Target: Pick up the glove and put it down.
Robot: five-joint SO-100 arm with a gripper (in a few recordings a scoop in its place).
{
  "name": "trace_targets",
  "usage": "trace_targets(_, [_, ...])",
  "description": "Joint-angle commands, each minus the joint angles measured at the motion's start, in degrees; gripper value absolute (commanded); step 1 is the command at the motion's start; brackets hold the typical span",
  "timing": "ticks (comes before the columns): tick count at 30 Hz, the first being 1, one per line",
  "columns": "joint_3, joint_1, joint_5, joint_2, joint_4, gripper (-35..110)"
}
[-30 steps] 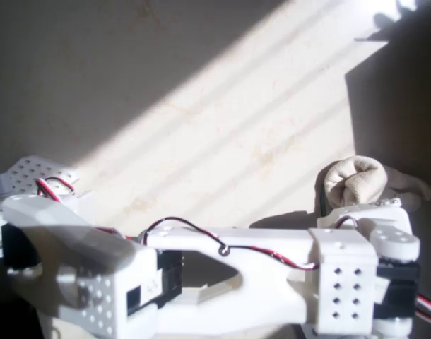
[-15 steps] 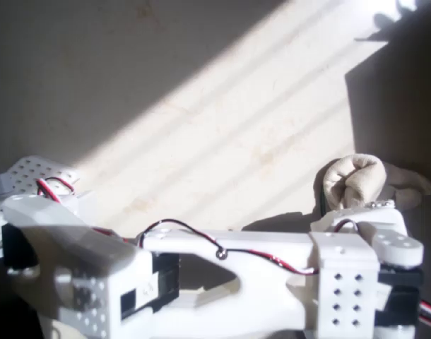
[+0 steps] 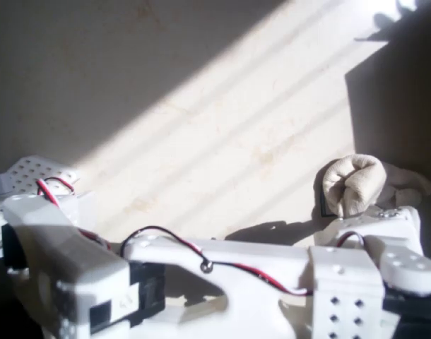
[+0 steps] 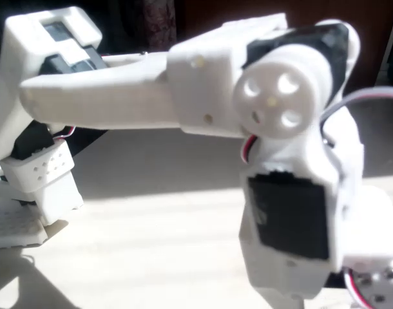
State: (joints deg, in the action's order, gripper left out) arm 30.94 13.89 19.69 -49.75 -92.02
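Observation:
The cream-beige glove (image 3: 353, 185) lies bunched on the sunlit table at the right in the overhead view, its fingers trailing right into shadow. My white arm (image 3: 222, 272) stretches across the bottom of that view, and its wrist head (image 3: 374, 244) sits just below the glove, touching or overlapping the glove's lower edge. The gripper's fingers are hidden under the wrist head. In the fixed view the wrist head (image 4: 293, 212) is close to the camera, with the fingers cut off below the frame and the glove hidden.
A white perforated base plate (image 3: 32, 173) sits at the left edge, also seen low on the left as the plate (image 4: 9, 228). A dark shadow (image 3: 399, 92) covers the right side of the beige table (image 3: 222, 127).
The arm has grown larger and slid lower in the overhead view, as if rising toward the camera. The glove stays in nearly the same place.

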Motion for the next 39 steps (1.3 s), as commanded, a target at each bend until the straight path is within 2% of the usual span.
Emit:
trace_targets(1, [-1.0,-4.8,-0.4,-6.3,-0.3,29])
trace_targets(6, [-1.0,-12.3,-1.1,-6.0,0.3,29])
trace_targets(12, [-1.0,-17.5,-6.8,-3.6,1.5,30])
trace_targets(20, [-1.0,-19.1,-6.9,4.9,7.8,29])
trace_targets(35, [-1.0,-18.5,-6.9,9.7,8.0,29])
trace_targets(39, [-1.0,-18.8,-6.2,9.7,8.1,20])
